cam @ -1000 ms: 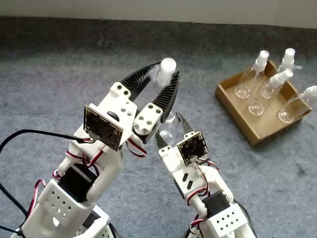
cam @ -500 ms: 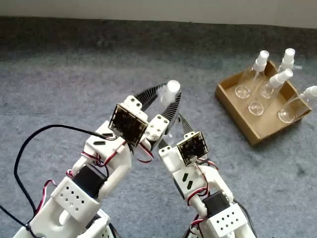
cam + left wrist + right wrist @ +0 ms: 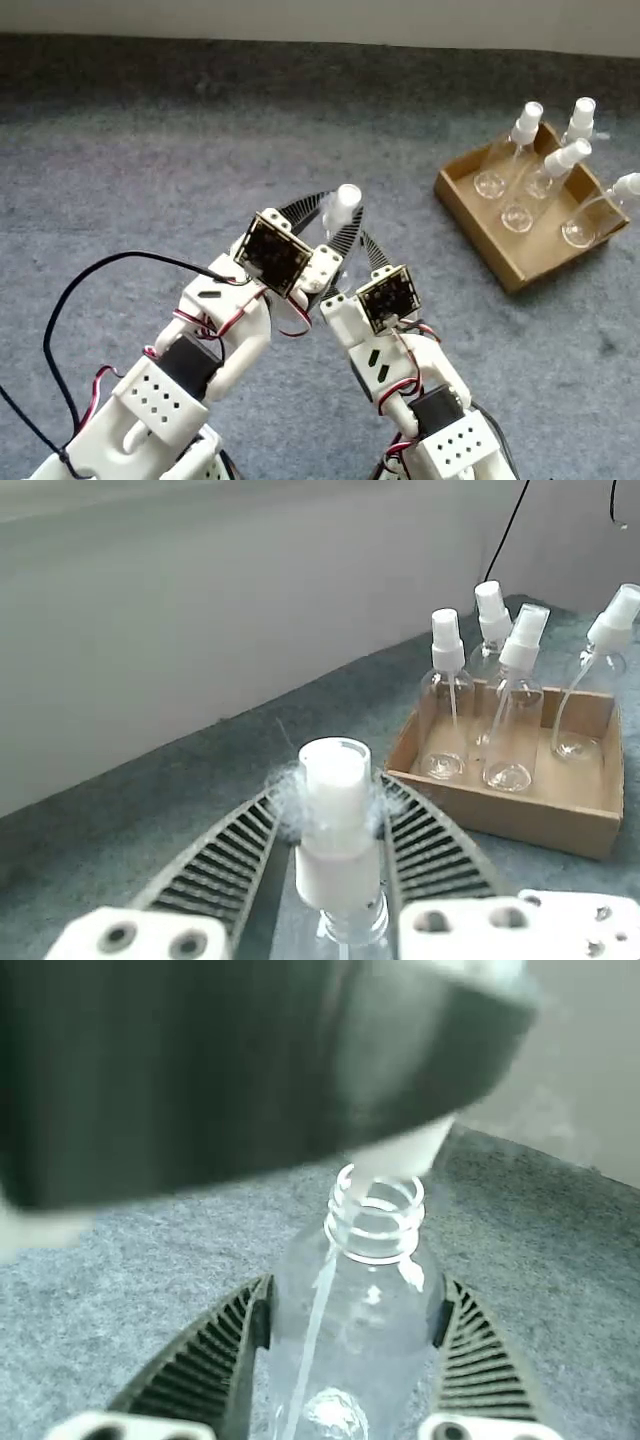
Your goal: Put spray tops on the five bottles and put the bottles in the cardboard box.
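Right gripper: pinched clear bottle by body between both ribbed fingers; threaded neck uncapped, pointing away from wrist. Thin tube ran down inside bottle. Left gripper: clamped on white spray top, top held just above bottle neck. Well beyond left fingertips: cardboard box on grey carpet, four capped bottles inside it, close together.

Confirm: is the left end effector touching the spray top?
Touching. Left wrist view: fingers of the left end effector press both sides of the spray top, no gap.
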Robot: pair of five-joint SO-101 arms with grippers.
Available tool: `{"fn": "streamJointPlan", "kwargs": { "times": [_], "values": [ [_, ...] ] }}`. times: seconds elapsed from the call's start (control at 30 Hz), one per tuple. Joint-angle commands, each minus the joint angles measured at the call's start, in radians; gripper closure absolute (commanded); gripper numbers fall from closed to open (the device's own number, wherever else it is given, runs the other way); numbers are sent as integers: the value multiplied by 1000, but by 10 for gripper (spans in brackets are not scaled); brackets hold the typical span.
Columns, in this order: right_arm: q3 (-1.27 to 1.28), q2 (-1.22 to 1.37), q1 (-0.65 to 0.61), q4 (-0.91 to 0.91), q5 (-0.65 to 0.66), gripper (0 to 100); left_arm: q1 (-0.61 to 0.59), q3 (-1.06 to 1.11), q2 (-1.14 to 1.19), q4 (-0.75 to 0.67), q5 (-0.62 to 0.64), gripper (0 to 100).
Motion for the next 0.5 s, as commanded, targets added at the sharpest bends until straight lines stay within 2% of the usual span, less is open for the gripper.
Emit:
{"fn": "streamJointPlan", "kwargs": {
  "times": [0.0, 0.47],
  "values": [
    [73, -12, -4, -27, -9, 850, 45, 8, -22, -23, -6, 976],
    [73, -12, -5, -25, -11, 850, 41, 193, -260, -35, -8, 976]
  ]
}}
